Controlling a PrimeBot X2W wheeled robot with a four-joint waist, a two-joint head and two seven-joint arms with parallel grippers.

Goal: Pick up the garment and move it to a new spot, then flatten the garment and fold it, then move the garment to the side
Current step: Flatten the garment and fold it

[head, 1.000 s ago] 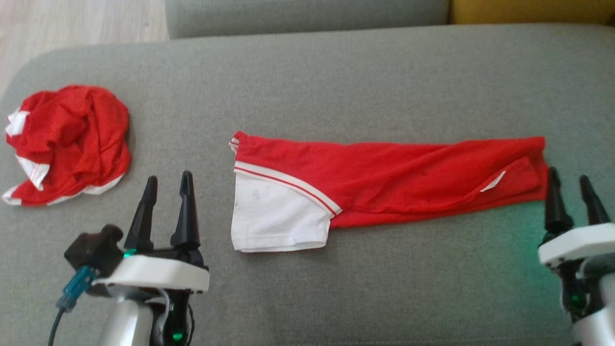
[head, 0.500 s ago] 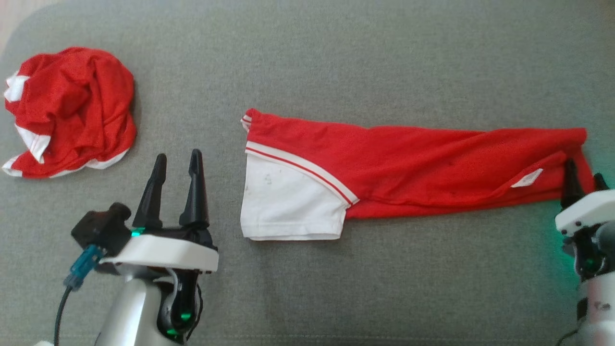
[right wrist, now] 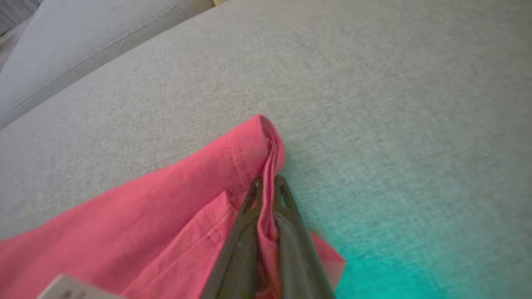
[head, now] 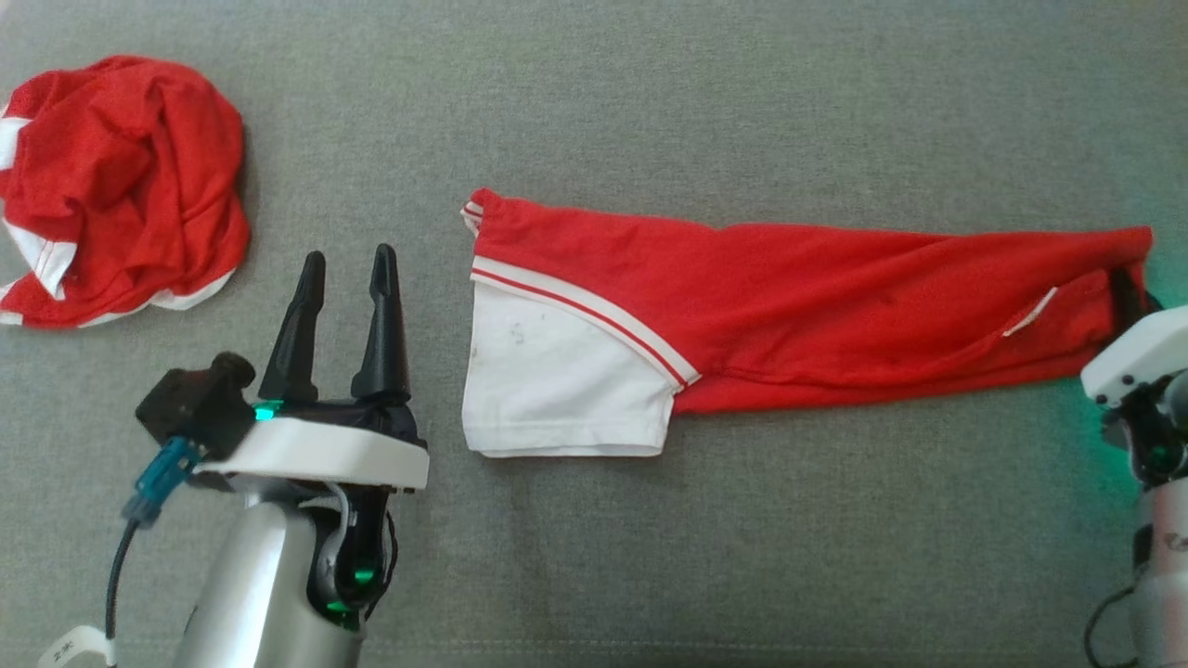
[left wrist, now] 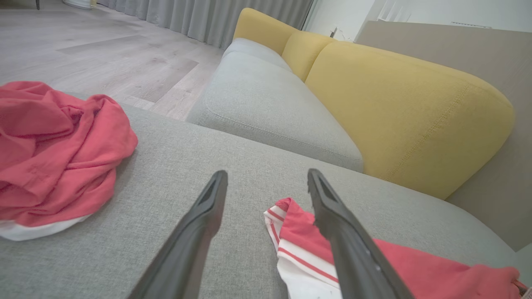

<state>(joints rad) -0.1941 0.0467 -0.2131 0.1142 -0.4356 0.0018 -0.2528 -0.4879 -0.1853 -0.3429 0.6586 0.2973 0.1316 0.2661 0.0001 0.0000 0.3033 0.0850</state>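
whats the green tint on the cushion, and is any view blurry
Head view: green glow on the grey cushion beside the right gripper. Right wrist view: same teal cast lower right; fingers blurred where they pinch the folded garment. Left wrist view: even daylight, sharp.

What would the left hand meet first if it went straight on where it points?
Probably bare grey cushion: the left hand points between the crumpled garment and the folded garment, touching neither.

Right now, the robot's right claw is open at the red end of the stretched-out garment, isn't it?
Not open: the right gripper is shut on the red end of the garment, cloth pinched between its fingers, as the right wrist view shows.
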